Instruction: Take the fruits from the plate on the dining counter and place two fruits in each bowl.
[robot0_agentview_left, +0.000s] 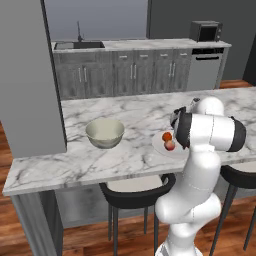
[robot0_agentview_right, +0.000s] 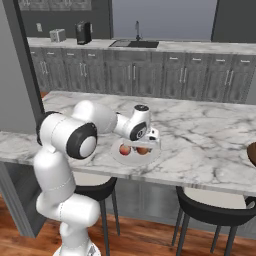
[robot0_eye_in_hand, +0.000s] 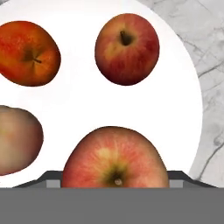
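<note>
On the white marble dining counter (robot0_agentview_left: 125, 160) lies the flat white plate (robot0_eye_in_hand: 87, 109) with several fruits. The hand view has a red apple (robot0_eye_in_hand: 114, 159) nearest, another red apple (robot0_eye_in_hand: 127, 48), an orange fruit (robot0_eye_in_hand: 28, 52) and a pale peach-like fruit (robot0_eye_in_hand: 17, 140). My gripper (robot0_eye_in_hand: 114, 180) hangs just above the plate (robot0_agentview_right: 135, 159), closed on the nearest apple, a dark fingertip (robot0_eye_in_hand: 49, 177) on either side. The pale cream-green bowl (robot0_agentview_left: 105, 132) stands left of the plate (robot0_agentview_left: 159, 146). The dark brown bowl (robot0_agentview_right: 252, 152) peeks in at the right edge.
Black stools (robot0_agentview_left: 135, 192) stand under the counter's near edge, beside my base. A grey wall column (robot0_agentview_left: 27, 75) rises at the counter's left end. Behind is the grey-cabinet kitchen counter with a sink (robot0_agentview_left: 80, 45) and a microwave (robot0_agentview_left: 206, 31).
</note>
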